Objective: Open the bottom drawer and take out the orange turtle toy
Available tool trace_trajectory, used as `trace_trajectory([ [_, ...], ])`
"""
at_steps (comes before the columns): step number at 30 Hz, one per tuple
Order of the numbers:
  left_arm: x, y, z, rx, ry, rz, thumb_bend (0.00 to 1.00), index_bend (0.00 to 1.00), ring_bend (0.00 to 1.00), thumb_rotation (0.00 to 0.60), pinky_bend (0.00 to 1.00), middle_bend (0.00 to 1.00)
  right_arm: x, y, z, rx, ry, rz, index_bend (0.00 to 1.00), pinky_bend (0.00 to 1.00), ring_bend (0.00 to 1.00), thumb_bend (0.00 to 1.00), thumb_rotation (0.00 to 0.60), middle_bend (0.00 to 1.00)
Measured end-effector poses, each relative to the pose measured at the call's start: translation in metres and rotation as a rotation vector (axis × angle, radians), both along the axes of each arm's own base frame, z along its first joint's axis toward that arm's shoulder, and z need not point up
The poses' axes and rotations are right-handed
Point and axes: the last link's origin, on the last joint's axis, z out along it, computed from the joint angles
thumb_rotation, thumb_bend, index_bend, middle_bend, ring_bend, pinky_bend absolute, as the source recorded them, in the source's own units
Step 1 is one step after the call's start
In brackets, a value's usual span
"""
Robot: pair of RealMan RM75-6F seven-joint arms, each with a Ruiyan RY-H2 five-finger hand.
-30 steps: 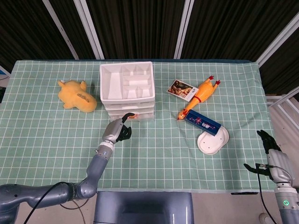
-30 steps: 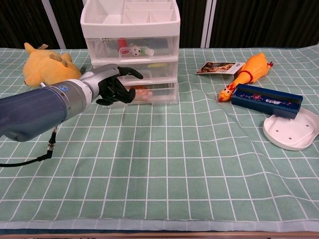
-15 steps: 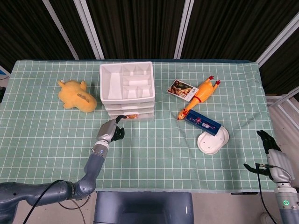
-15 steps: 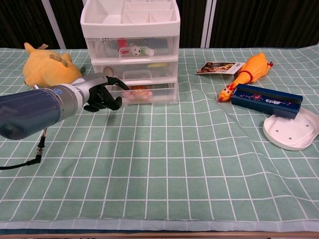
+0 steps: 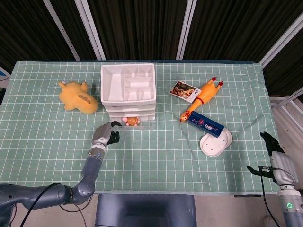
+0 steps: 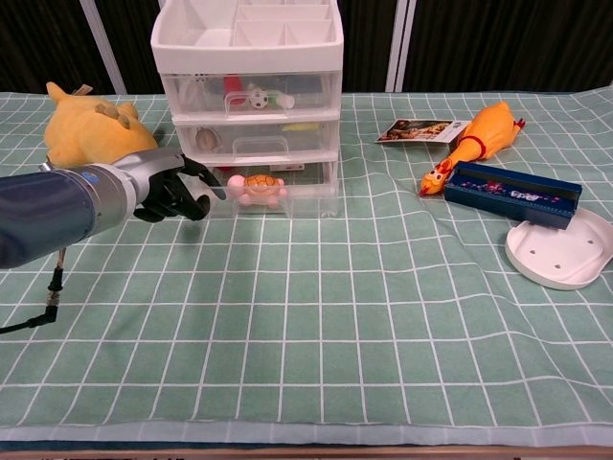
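Chest view: the small orange turtle toy lies in the pulled-out clear bottom drawer, just right of the left hand, whose curled fingers hold nothing. The right hand, open, hangs right at the desk edge.

Checked green tablecloth bears drawer unit; plush; rubber chicken (orange); white dish

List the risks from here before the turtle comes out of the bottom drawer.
1. The left hand sits at the open bottom drawer's left front corner; more pull could drag the light drawer unit forward.
2. The orange turtle toy lies near the drawer's front; a reach may knock it out.
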Motion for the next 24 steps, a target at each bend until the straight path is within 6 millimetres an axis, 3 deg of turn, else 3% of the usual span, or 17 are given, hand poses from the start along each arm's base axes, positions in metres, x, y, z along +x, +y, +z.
trace_trajectory([
  [24, -0.013, -0.042, 0.019, -0.087, 0.015, 0.004, 0.63, 0.36, 1.0, 0.6, 1.0, 1.0, 0.0, 0.0, 0.001, -0.004, -0.002, -0.002, 0.0, 0.18, 0.0, 0.11, 0.6, 0.0],
])
